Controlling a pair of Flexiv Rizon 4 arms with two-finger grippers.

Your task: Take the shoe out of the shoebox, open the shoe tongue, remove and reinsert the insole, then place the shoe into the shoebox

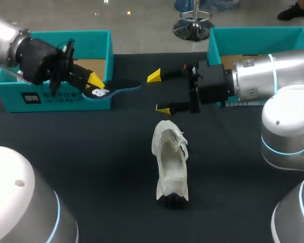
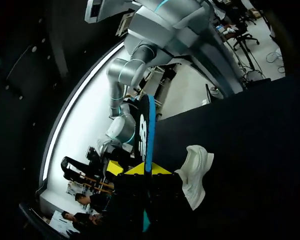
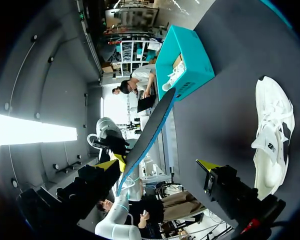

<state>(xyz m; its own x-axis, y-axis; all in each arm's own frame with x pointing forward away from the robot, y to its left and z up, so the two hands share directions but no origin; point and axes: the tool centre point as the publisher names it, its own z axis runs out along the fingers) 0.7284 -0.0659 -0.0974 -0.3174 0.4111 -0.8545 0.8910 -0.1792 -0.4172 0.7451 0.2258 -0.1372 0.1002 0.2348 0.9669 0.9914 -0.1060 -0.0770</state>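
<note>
Table (image 1: 91, 167): shoe (image 1: 169, 162) central; left tool (image 1: 95, 83) pinching insole (image 1: 116, 91) at shoebox (image 1: 86, 34) corner.

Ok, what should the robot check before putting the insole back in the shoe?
1. Grip on the insole by the left end effector: ok.
2. The right end effector open and empty: ok.
3. The shoe resting on the table: ok.
4. Something steadying the shoe: not ok, nothing touches it.
5. The shoe's opening wide enough: cannot tell.
</note>
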